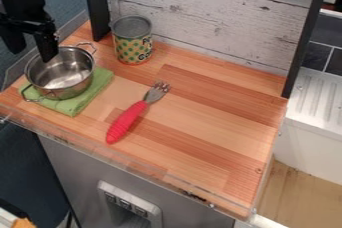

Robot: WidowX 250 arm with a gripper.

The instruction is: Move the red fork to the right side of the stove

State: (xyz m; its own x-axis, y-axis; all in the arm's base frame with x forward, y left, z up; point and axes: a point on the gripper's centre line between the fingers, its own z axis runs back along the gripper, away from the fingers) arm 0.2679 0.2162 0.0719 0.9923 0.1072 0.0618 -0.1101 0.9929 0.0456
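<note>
- Gripper [31, 52] at upper left, hanging down, released: fingers spread apart; one finger overlaps the rear left rim of the pot [75, 86] in view, contact can't be told.
- Pot: metal, two loop handles, upright on green cloth [75, 107], left part of wooden top [200, 132].
- Can [132, 47]: upright, dotted label, behind and right of pot, near back wall [220, 27].
- Fork [127, 121]: lies flat on wooden top, left of its middle, right of cloth and apart from it; red handle points to near left, metal tines to far right.
- Dark posts [306, 37] flank the back wall.
- White ridged unit [315, 97] stands right of wooden top.
</note>
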